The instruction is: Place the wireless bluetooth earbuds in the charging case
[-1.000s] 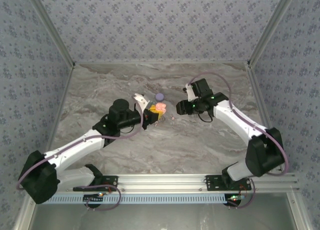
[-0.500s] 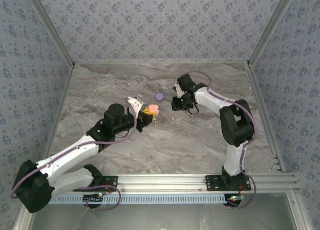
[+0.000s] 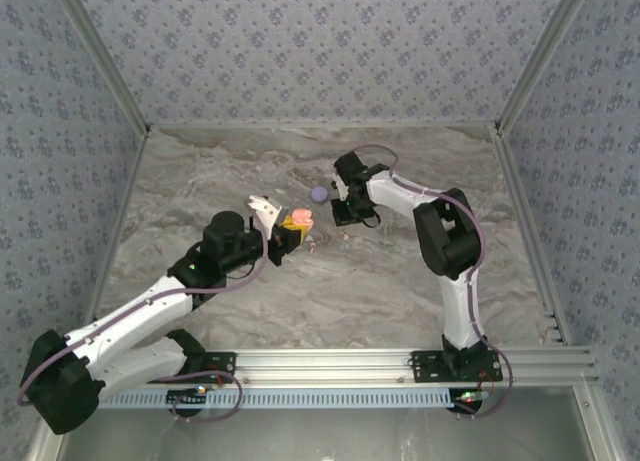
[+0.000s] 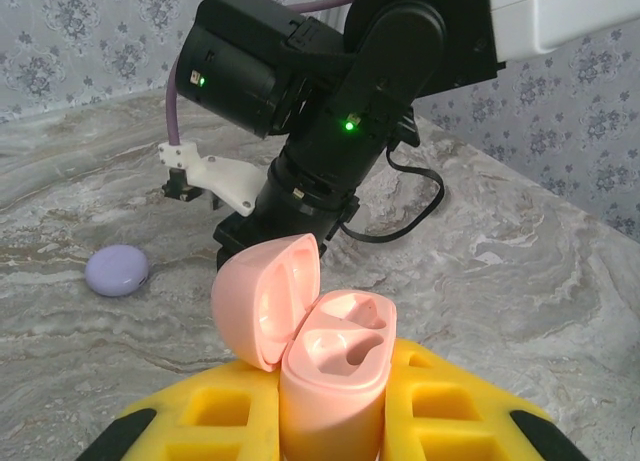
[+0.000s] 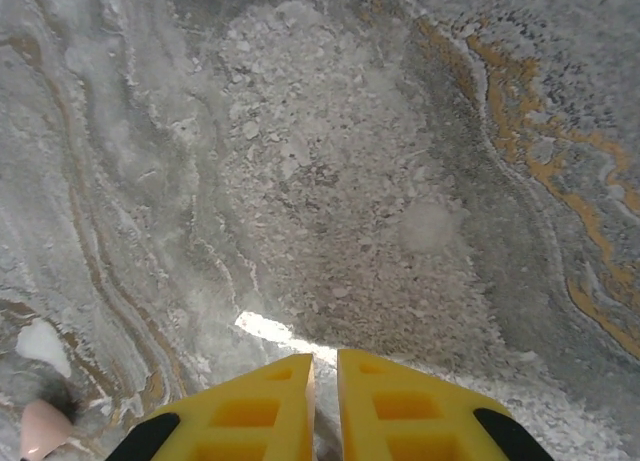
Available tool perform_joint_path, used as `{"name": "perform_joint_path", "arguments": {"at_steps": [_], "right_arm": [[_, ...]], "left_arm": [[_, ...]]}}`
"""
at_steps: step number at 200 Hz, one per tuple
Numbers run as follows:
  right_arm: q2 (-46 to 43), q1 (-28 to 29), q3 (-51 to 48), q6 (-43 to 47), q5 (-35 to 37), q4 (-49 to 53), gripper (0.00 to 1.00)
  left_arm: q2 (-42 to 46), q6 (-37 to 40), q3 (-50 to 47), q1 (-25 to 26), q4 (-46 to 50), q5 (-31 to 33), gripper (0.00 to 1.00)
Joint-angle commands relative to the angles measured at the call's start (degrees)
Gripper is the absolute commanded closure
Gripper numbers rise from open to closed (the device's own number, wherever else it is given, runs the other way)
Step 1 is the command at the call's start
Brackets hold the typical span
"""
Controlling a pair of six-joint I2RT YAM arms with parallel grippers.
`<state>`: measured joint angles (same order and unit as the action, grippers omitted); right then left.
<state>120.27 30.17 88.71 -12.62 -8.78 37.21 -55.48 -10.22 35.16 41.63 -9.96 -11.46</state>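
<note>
Pink and tiny, one earbud (image 5: 45, 428) lies on the marble table (image 5: 380, 161), at the lower-left corner of the right wrist view. It sits off to one side of the right gripper (image 5: 325, 386). We cannot make out a second bud with any confidence. That gripper's yellow pads stand almost together, with only a slit between them and nothing in it, and they point down at bare stone. We judge it is not lined up over the bud. It would have to part its pads and shift toward the bud before any pick.

The pink charging case (image 4: 332, 366) is clamped upright between the yellow pads of the left gripper (image 4: 330, 426). Its lid (image 4: 262, 299) is swung back and both sockets show empty. We read that hold as deliberate: with the mouth up and turned toward the other arm, the case gives the right arm a steady, open target, and one arm can hold while the other feeds.

From overhead, the two grippers sit near each other at mid-table, so a bud would have little way to travel. A closed lilac case (image 4: 117, 270) rests on the table beyond, apart from both grippers and, in our judgement, not part of this step.
</note>
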Motion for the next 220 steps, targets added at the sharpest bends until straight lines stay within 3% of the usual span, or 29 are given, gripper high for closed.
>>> {"name": "perform_joint_path", "arguments": {"at_steps": [1,146,220], "right_arm": [[1.9,0.4,2.2,1.3,1.9,3.7,0.84],[4.8,4.5,5.0,9.0,-1.8,12.6,0.84],[3.8,6.6,4.7,12.4,1.4,16.9,0.84]], "left_arm": [[1.1,-0.9,-0.2,0.3,0.0,0.4,0.82],[2.5,-1.1,-1.1,0.3,0.8,0.8,0.82],[3.5,-1.3,-1.2,0.3,1.9,1.4,0.82]]}}
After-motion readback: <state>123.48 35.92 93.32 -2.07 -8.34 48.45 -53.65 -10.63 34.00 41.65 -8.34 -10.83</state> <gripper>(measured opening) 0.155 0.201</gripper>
